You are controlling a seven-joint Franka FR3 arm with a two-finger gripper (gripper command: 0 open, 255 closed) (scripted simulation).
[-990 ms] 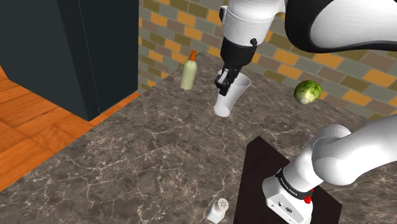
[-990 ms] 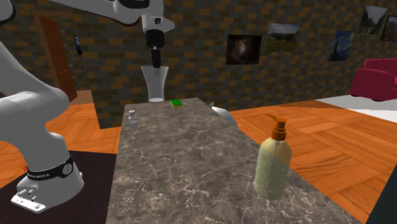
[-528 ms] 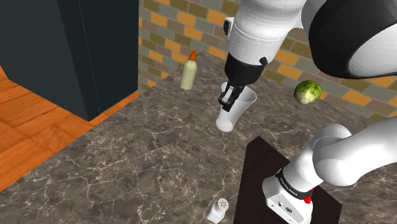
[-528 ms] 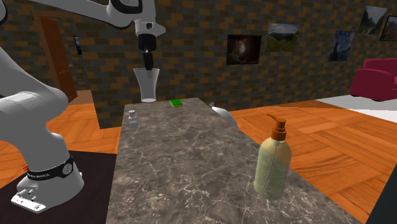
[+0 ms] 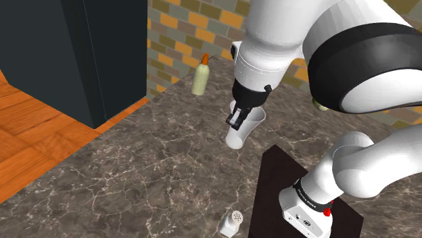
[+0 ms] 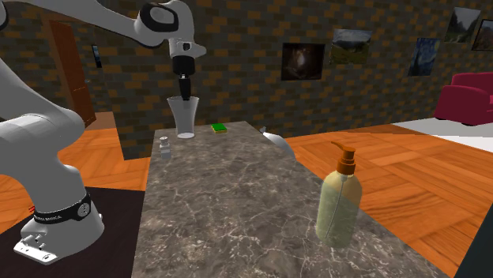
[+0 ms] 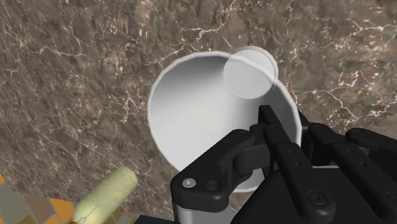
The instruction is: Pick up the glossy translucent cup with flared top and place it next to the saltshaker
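**Shoulder view.** You find the claw (image 5: 237,120) closed on the rim of the cup (image 5: 241,133). The cup hangs tilted directly under it, over the counter (image 5: 155,162). Whether its base touches the stone cannot be told. The saltshaker (image 5: 232,222) stands well apart from the claw, at the counter's near edge. The bottle (image 5: 200,78) stands beyond the claw, by the brick wall.

**Second exterior view.** You see the claw (image 6: 184,93) gripping one wall of the cup (image 6: 183,118) from above. The saltshaker (image 6: 165,147) sits near the claw, lower and slightly to this view's left. The bottle (image 6: 340,201) is well apart from the claw.

**Wrist view.** One finger of the claw (image 7: 286,130) is inside the cup (image 7: 203,108) and the other outside, with the wall clasped between them. The cup is pale and glossy, with a flared mouth. The bottle (image 7: 105,197) lies apart from both.
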